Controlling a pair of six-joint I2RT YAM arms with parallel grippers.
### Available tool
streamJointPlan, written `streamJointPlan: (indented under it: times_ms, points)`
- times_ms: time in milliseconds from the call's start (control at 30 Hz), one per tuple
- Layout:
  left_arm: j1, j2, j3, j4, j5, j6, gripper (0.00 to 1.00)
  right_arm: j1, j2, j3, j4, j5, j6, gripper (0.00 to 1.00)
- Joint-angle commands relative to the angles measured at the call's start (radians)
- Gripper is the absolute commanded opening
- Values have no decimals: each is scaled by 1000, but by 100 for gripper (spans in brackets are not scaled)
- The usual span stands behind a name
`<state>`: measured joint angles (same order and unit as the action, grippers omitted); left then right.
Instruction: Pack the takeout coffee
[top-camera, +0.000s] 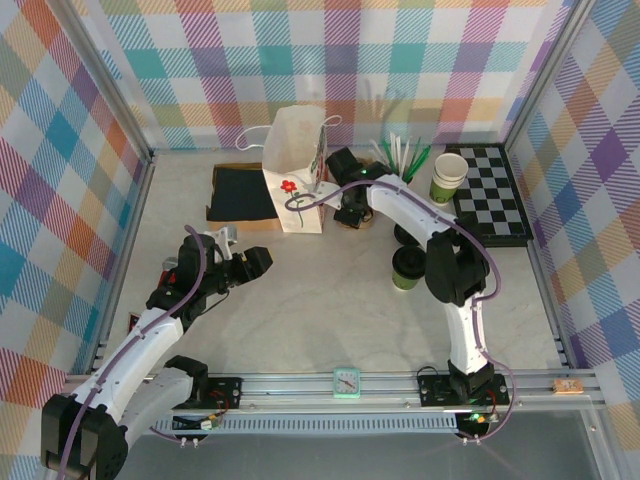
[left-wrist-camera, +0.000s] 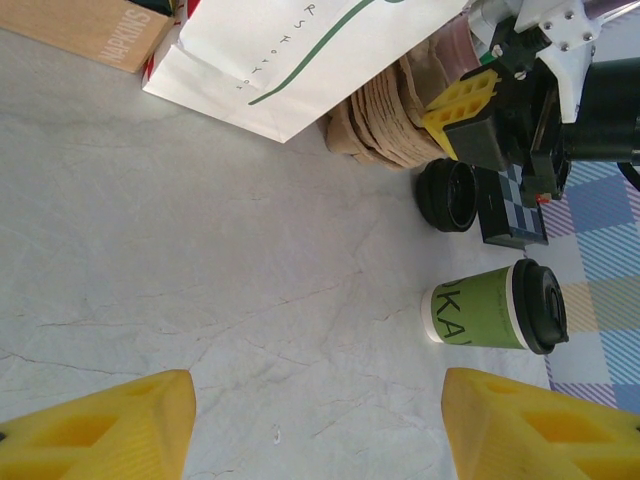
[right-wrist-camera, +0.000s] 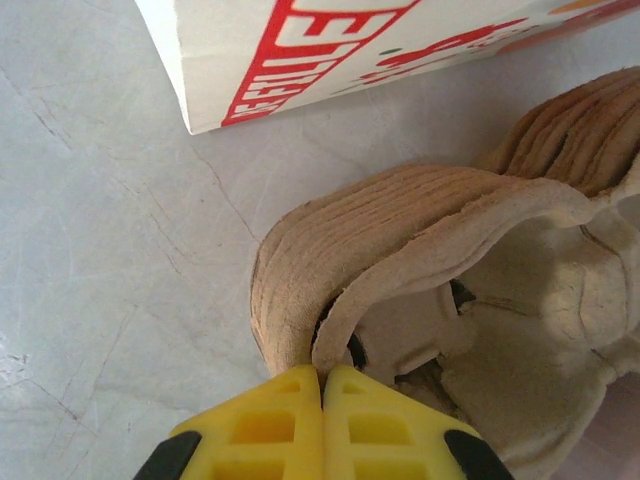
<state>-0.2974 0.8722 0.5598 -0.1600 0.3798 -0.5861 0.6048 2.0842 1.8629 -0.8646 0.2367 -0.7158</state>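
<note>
Right gripper (right-wrist-camera: 322, 385) is sitting fully closed, tips touching the rim of the pulp carrier stack (right-wrist-camera: 400, 230). Left gripper (left-wrist-camera: 315, 390) is hanging wide, empty. Takeout coffee (left-wrist-camera: 495, 305) is standing just ahead of one finger.

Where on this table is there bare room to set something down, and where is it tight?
Bare marble lies between the left claw and the takeout coffee, in front of the paper bag. Also the near right corner, before the checkerboard. Crowded: around the carrier stack, straws and right claw.
</note>
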Motion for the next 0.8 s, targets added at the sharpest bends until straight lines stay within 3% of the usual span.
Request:
streamJointPlan:
  times_ms: [0,767]
  points:
    - [12,-22,32,-19,-5,14,66,13,-71,8,26,68,19,0]
    - [12,-56,58,-72,-24,34,66,81,-229,-75,262,281,-110,0]
